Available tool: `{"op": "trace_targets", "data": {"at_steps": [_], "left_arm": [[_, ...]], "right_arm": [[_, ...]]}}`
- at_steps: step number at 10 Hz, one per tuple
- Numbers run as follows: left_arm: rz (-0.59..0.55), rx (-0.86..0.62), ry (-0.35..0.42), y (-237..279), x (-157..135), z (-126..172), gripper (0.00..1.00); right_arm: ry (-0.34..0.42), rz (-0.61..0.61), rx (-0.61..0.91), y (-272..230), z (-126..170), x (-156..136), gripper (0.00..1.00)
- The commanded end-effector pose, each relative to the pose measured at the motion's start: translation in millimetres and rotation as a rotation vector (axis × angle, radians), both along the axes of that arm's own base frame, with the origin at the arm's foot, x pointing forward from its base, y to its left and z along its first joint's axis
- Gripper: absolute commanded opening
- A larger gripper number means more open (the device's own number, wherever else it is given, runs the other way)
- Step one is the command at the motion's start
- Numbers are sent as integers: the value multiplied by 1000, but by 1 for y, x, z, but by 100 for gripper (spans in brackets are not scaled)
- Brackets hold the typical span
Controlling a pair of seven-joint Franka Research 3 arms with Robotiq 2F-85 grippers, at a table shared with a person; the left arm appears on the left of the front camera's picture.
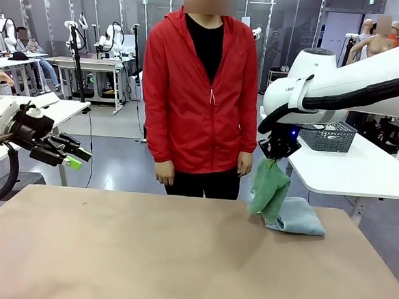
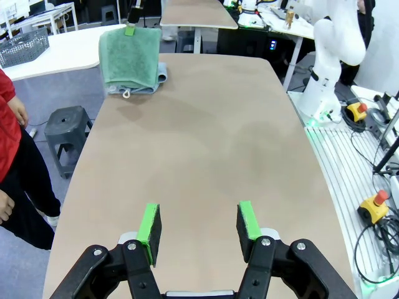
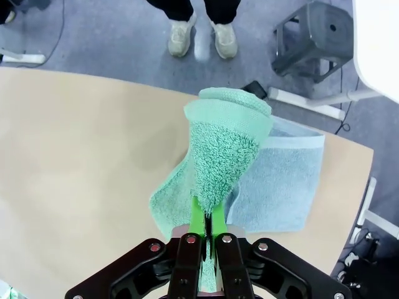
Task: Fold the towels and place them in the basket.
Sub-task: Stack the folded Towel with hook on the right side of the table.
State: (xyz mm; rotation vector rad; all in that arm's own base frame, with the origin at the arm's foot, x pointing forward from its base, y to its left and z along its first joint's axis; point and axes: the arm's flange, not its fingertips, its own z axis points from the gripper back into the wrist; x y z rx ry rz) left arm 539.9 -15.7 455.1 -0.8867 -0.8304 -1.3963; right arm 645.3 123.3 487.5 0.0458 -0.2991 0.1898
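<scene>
Right claw (image 1: 276, 153) clenched on green towel (image 1: 270, 190), lifted off blue towel (image 1: 297, 216), far right worktop (image 1: 144, 255); left claw (image 2: 198, 232) released. Next: lay onto blue towel.

Laboratory room, open floor plan.
Floor (image 1: 109, 164): glossy grey, reflecting overhead light. Tan table (image 1: 144, 255) with rounded corners in foreground. White side tables (image 1: 362, 168) stand right and left. Dark square stool (image 2: 67, 124) sits on the floor beside the tan table. Far wall: glass partitions (image 1: 52, 9). Cables (image 2: 374, 243) lie on a white ribbed platform.
</scene>
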Motion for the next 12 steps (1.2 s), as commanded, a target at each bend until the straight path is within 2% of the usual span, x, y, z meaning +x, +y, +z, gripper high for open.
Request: {"op": "trace_targets", "data": {"at_steps": [1, 2, 6, 10, 12], "left_arm": [[-4, -3, 14, 0, 1, 3, 63], [-4, -3, 14, 0, 1, 3, 63], [-4, -3, 14, 0, 1, 3, 63], [-4, -3, 14, 0, 1, 3, 63], [-4, -3, 14, 0, 1, 3, 63]], "right_arm": [[28, -18, 16, -8, 5, -2, 5], [12, -22, 25, -12, 5, 1, 5], [67, 7, 160, -33, -10, 34, 5], [158, 8, 193, -87, -29, 58, 5], [164, -16, 201, -117, -32, 59, 5]]}}
